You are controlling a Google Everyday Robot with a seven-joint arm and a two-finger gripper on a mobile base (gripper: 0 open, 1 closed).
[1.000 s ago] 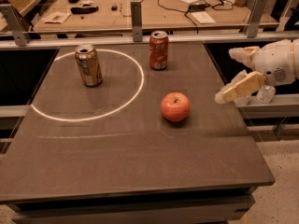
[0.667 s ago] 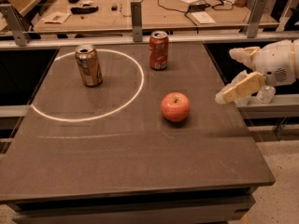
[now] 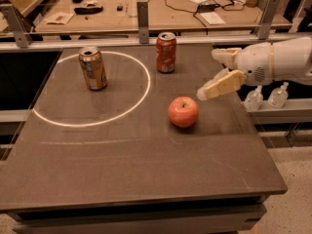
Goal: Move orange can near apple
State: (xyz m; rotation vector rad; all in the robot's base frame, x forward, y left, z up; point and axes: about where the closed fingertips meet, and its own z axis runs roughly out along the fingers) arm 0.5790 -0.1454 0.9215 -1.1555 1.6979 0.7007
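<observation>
A dark grey-brown table fills most of the view, with a thin white ring marked on its far left half. Behind it a wooden workbench runs across the back, with cables and small items lying on it. From the right edge a white arm reaches in over the table's right side, ending in the gripper, which hangs above the surface just right of and behind the apple; its two pale fingers are spread apart with nothing between them, the lower one pointing down toward the apple without touching it. The orange can stands upright inside the ring, in its far part, well apart from the apple. A red can stands upright just outside the ring's far right arc. The apple sits outside the ring on its right, stem dimple up, nearer the camera than both cans. Two small clear bottles stand on a ledge beyond the table's right edge, below the arm
</observation>
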